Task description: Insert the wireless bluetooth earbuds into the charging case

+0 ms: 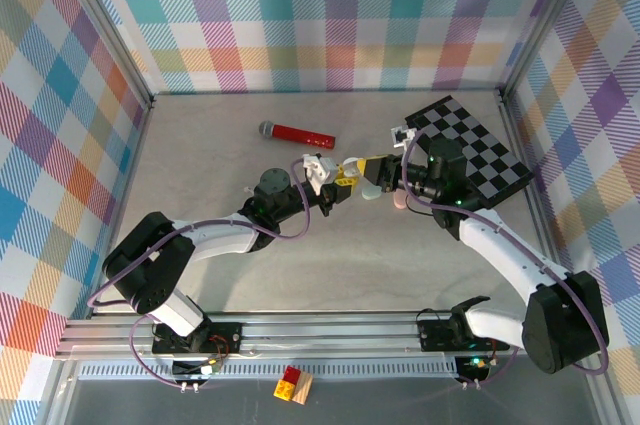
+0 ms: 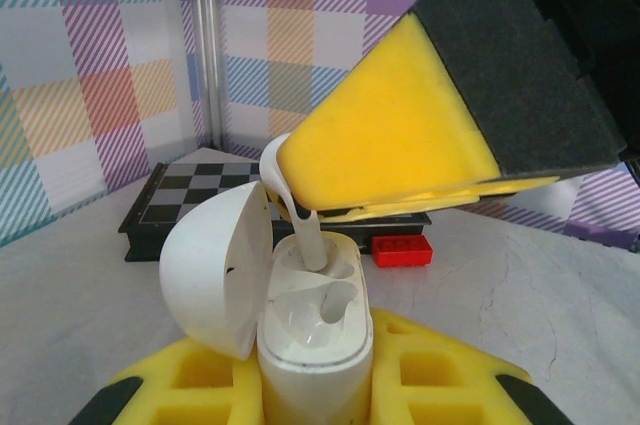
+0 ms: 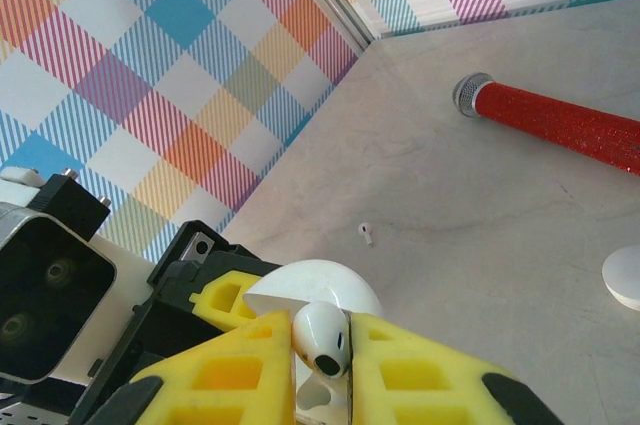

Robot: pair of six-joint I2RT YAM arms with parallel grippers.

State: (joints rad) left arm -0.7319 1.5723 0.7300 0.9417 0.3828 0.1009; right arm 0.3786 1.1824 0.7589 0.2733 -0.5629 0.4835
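Note:
My left gripper [image 2: 315, 380] is shut on the white charging case [image 2: 315, 340], which stands upright between its yellow fingers with the lid [image 2: 212, 267] swung open to the left. My right gripper [image 3: 322, 347] is shut on a white earbud [image 3: 322, 335], pinched by its head. That earbud's stem [image 2: 306, 237] points down into the case's far slot; the near slot is empty. A second white earbud [image 3: 366, 233] lies loose on the table beyond the case. In the top view the two grippers [image 1: 330, 190] [image 1: 362, 175] meet mid-table.
A red microphone [image 1: 297, 133] lies at the back, and a folded chessboard [image 1: 470, 150] at the right rear. A red brick [image 2: 402, 249] sits before the board. A white rounded object [image 3: 625, 277] rests on the table. Small pale green [image 1: 372, 191] and pink [image 1: 400, 202] pieces lie under the right arm.

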